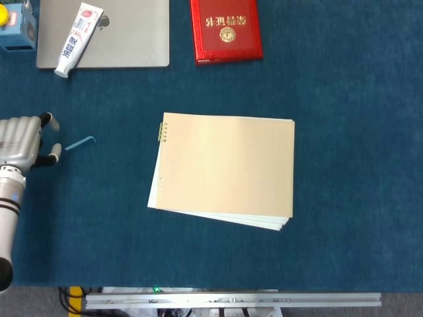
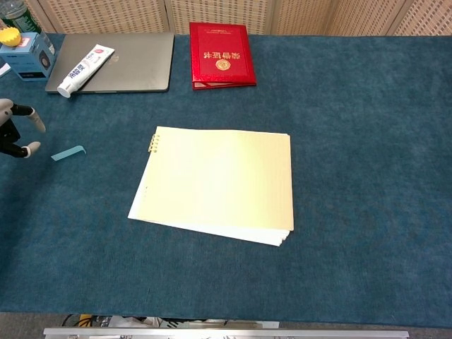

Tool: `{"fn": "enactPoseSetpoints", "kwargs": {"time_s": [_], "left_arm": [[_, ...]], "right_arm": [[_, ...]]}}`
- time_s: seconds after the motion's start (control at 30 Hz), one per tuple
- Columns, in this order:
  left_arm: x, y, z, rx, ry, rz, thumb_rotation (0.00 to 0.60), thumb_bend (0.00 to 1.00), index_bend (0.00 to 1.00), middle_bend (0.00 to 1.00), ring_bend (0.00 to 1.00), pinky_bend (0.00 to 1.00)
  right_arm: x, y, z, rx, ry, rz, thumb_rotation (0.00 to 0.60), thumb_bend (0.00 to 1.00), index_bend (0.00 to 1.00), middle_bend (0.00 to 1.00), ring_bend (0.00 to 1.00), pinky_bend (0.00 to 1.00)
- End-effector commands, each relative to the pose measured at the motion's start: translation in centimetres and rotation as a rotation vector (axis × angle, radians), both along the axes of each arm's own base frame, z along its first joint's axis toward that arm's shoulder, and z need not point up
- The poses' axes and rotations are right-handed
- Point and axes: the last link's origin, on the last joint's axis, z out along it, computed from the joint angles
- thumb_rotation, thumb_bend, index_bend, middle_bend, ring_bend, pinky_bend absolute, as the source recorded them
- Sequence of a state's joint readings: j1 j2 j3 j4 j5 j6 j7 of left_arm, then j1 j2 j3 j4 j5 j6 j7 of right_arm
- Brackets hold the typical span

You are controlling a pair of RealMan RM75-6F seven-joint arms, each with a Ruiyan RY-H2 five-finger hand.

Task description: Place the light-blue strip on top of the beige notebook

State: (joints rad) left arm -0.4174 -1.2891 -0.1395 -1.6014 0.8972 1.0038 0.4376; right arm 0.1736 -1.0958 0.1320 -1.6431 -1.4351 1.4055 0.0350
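Note:
The light-blue strip (image 1: 80, 142) (image 2: 68, 152) lies flat on the blue cloth, well left of the beige notebook (image 1: 228, 168) (image 2: 222, 182). The notebook sits mid-table on a few white sheets, its spiral binding at the top left. My left hand (image 1: 25, 142) (image 2: 14, 131) hovers just left of the strip, fingers spread apart and holding nothing; its fingertips (image 1: 58, 150) nearly reach the strip's end. My right hand shows in neither view.
A grey laptop (image 1: 125, 39) at the back left carries a toothpaste tube (image 1: 78, 38). A red booklet (image 1: 225, 30) lies at the back centre. A blue box (image 2: 25, 56) stands in the far left corner.

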Motion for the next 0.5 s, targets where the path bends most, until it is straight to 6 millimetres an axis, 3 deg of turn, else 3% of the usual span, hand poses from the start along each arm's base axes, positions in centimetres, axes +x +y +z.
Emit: {"fn": "enactPoseSetpoints", "kwargs": {"time_s": [0.03,0.5], "left_arm": [[0.3,0.5,-0.9,-0.011,0.016,0.024,0.56,0.34,0.37,1.0,1.0,1.0],[1.1,0.7,-2.5,0.002,-0.025,0.101,0.573,0.29,0.39,1.0,1.0,1.0]], "right_arm": [[-0.1,0.0,-0.1,0.004,0.0,-0.001,0.6,0.26,0.34,0.4,0.39,0.34],[-0.5,0.2,-0.1,0.014,-0.001,-0.012,0.6,0.26,0.34,0.4,0.39,0.34]]}}
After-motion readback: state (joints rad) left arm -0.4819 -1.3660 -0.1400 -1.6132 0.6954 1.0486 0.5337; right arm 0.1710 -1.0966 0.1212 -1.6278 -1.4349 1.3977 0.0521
